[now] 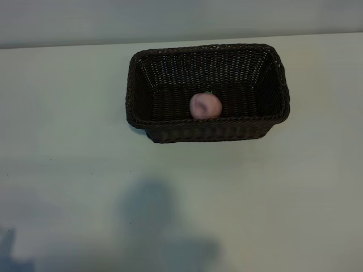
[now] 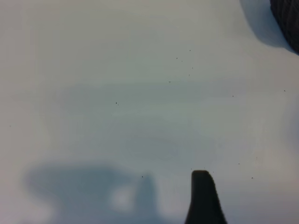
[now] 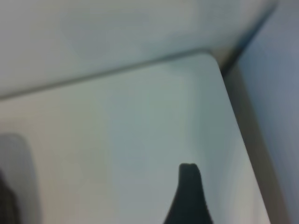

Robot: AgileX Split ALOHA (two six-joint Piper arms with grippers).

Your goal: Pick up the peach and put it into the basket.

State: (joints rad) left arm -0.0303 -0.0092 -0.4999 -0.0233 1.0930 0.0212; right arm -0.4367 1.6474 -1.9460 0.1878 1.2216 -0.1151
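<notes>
Pale and bare, the surface (image 1: pixel 68 170) is stretching from its far edge, where it is meeting a plain wall, down to the near edge, carrying only the task's two things.

Toward the left, nothing is standing on it; only soft shadows are lying near the near edge. The left gripper (image 2: pixel 203 196) is hanging over this bare stretch, showing in its wrist view only as one dark fingertip, with a corner of the basket (image 1: pixel 207 133) just peeking in; its jaws are standing fairly wide with nothing between them.

Near the middle of the far edge, the basket is sitting square to that edge, and the peach (image 1: pixel 205 106) is already lying inside it, resting on the floor against the near wall. Judging by this, the placing looks done.

The peach is probably light, soft-skinned and prone to rolling, so any further hold would best come from above, across its widest part, with gentle pressure. The wicker looks stiff, and its sloping walls are leaving little room beside the fruit on the near side.

Toward the right, the right gripper (image 3: pixel 187 196) is looking over the far right corner of the surface, clear of the basket, its jaws wide and holding nothing. Open room is lying all around the basket except at the far edge.
</notes>
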